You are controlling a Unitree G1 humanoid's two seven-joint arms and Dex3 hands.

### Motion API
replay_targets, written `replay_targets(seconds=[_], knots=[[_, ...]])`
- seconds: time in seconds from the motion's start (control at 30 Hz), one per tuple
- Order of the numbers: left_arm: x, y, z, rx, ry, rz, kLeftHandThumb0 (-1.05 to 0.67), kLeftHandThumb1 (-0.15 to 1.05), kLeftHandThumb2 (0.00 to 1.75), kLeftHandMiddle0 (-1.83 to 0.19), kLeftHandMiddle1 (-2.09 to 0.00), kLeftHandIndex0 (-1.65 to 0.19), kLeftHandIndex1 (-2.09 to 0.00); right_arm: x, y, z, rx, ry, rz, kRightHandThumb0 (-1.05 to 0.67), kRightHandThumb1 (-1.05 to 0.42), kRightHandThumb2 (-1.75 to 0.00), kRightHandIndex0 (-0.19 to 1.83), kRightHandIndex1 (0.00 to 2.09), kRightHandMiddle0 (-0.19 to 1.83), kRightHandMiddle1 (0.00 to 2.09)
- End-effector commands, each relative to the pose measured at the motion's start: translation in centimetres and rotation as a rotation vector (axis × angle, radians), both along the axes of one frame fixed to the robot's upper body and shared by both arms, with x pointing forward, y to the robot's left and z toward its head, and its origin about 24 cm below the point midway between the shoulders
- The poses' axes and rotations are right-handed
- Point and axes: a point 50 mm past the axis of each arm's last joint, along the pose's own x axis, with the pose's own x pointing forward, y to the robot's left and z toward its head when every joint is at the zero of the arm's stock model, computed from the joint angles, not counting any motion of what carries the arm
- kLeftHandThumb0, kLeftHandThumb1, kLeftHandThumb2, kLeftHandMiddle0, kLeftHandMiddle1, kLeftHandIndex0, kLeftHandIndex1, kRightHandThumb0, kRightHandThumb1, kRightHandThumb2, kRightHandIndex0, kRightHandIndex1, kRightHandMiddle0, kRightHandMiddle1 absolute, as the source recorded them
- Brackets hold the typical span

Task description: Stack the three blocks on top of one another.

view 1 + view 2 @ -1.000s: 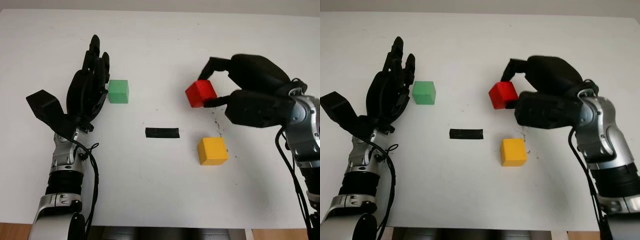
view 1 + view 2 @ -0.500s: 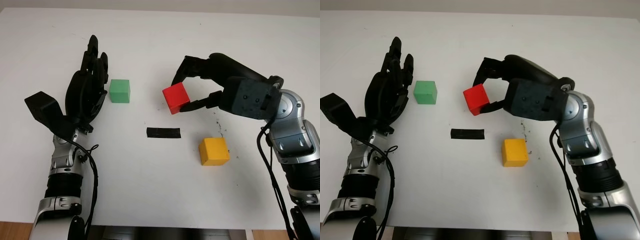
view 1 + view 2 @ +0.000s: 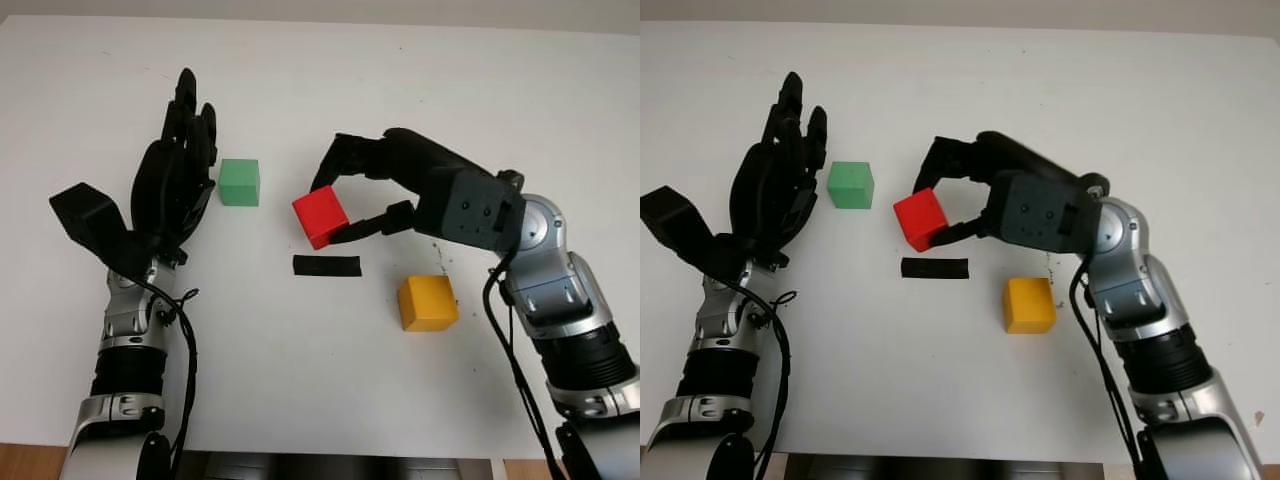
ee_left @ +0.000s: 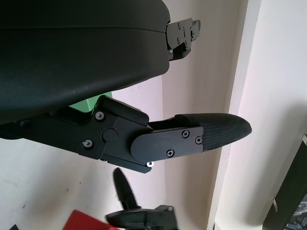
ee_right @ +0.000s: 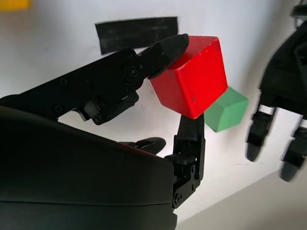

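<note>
Two fingertips of my right hand [image 3: 345, 200] pinch the red block [image 3: 320, 217], lifted clear of the counter [image 3: 300, 380] and tilted. The green block [image 3: 239, 182] sits just beyond and to the side of my fingers, beside my open left hand [image 3: 175, 180]; the yellow block [image 3: 428, 302] lies back toward my wrist, with the black tape strip [image 3: 326, 266] almost beneath my fingers. The grip is on the edges only, so the block could twist or slip out, and set down tilted it might slide off the green one. Compared with a second ago, I have carried the red block away from the yellow one, toward the green.
</note>
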Motion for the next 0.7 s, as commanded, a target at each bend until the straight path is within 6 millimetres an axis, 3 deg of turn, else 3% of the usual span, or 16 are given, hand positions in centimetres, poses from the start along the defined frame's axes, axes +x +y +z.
replay_targets(seconds=[0.0, 0.33, 0.67], knots=[[-0.3, 0.1, -0.1, 0.008, -0.002, -0.004, -0.78, 1.05, 0.55, 0.19, 0.00, 0.19, 0.00, -0.4, 0.1, -0.7, 0.008, -0.006, -0.002, -0.42, -0.95, -0.06, 0.37, 0.00, 0.32, 1.66], [-0.3, -0.1, 0.1, 0.019, 0.000, -0.008, -0.79, 1.05, 0.55, 0.19, 0.00, 0.19, 0.00, -0.7, 0.1, -2.3, -0.037, 0.002, 0.003, -0.41, -0.92, -0.05, 0.40, 0.02, 0.36, 1.67], [-0.5, 0.0, 0.1, 0.011, 0.008, 0.002, -0.79, 1.05, 0.55, 0.19, 0.00, 0.19, 0.00, -0.5, -0.3, -2.4, -0.099, 0.015, 0.005, -0.44, -0.91, -0.05, 0.40, 0.03, 0.39, 1.68]])
